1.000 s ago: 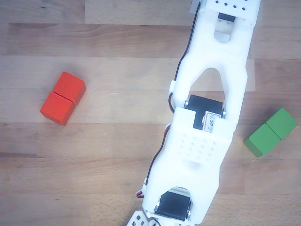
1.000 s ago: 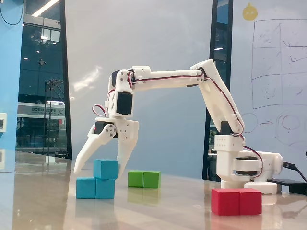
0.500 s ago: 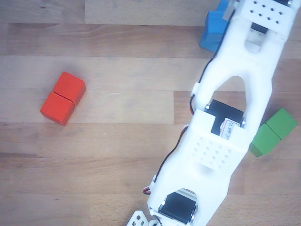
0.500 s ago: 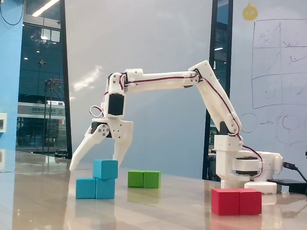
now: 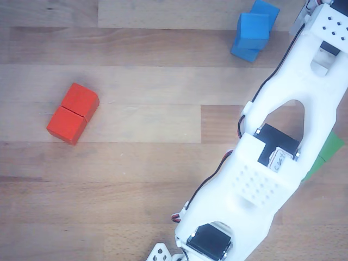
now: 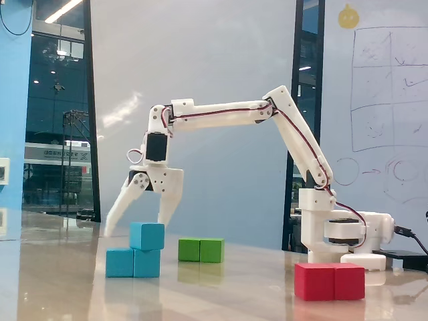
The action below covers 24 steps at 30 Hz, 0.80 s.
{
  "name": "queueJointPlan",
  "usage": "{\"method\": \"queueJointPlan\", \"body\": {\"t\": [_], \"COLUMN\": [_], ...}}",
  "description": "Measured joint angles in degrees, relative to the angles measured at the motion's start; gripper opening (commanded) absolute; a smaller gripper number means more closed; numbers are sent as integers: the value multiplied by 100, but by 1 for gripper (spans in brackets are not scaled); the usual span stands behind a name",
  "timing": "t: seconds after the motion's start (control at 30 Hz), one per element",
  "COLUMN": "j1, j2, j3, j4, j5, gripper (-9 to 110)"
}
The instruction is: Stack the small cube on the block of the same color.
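In the fixed view we see the small light-blue matte cube [image 6: 147, 236] sitting on top of the long blue block made like two joined cubes [image 6: 133, 263]. The cube rests on the right half of that block, and the left half of the block's top is bare. Both stand on the wooden surface [image 6: 221, 287], at the left of this view.

The white two-finger hand [image 6: 136, 227] of the arm hangs behind the small cube and touches nothing. Its two fingers are spread wide apart and point down, one to the left of the cube and one behind its right edge. Nothing is between them.

A green two-cube block [image 6: 200, 250] lies farther back on the surface, a little to the right of the blue pair. A red two-cube block [image 6: 330, 281] lies nearer to the camera, at the right, in front of the white base of the arm [image 6: 338, 237].

In the other view, which looks down from above, we see the small cube [image 5: 253, 24] on the blue block [image 5: 244, 50] at the top, right of the middle. The white arm [image 5: 272, 157] crosses the right side on a slant. The red block [image 5: 72, 113] lies well apart at the left. Only a small part of the green block [image 5: 328, 150] shows at the right edge, behind the arm. The hand itself is not visible in this view.
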<state>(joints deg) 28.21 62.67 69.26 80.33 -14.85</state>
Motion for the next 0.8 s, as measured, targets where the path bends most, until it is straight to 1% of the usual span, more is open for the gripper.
{"method": "queueJointPlan", "body": {"t": [0.07, 0.2, 0.47, 0.6, 0.7, 0.8], "j1": [0, 0, -105, -167, -589, -1354], "j2": [316, 1055, 2760, 3806, 4711, 5687], "j3": [316, 1055, 2733, 3665, 4474, 5361], "j4": [0, -9, -501, -633, -650, -668], "j5": [0, 0, 0, 0, 0, 0], "gripper": [10, 0, 5, 5, 5, 5]}}
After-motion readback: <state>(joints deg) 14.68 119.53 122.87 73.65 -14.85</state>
